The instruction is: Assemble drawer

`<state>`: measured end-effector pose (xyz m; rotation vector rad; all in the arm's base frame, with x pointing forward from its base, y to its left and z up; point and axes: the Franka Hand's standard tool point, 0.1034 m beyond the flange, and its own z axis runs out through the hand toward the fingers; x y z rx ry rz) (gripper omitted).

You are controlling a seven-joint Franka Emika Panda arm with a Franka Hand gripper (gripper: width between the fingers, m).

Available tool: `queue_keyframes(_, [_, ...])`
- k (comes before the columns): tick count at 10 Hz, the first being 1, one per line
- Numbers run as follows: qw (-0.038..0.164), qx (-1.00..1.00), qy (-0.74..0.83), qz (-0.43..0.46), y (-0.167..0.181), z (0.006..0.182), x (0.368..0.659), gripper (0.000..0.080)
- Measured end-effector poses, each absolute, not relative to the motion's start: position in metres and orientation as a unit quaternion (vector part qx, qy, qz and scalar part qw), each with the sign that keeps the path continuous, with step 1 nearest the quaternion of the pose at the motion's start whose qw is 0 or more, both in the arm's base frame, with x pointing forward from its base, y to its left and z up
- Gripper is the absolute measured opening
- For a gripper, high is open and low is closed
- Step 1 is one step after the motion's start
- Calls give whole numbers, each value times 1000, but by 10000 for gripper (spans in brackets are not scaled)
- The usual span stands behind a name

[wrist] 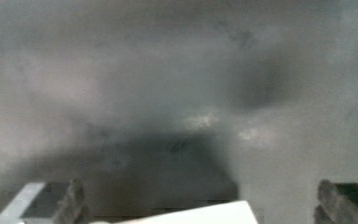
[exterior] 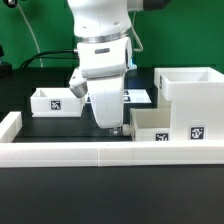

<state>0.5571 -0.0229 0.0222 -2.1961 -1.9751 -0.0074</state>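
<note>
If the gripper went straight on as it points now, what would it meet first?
Pointing down, the gripper likely meets the black table, though the wrist view shows a white corner between its open fingers. Depth is unclear; it could be the tray beside the housing.

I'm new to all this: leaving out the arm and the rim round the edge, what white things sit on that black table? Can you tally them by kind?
Small open-top trays: 2 (one on the exterior view's left, one beside the housing)
Tall housing: 1
Marker board: 1
Total: 4
</note>
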Motion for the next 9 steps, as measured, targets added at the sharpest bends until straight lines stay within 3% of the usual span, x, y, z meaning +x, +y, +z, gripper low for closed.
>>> queue_keyframes(9, [97,-737,-669,-1,24,27,561,649])
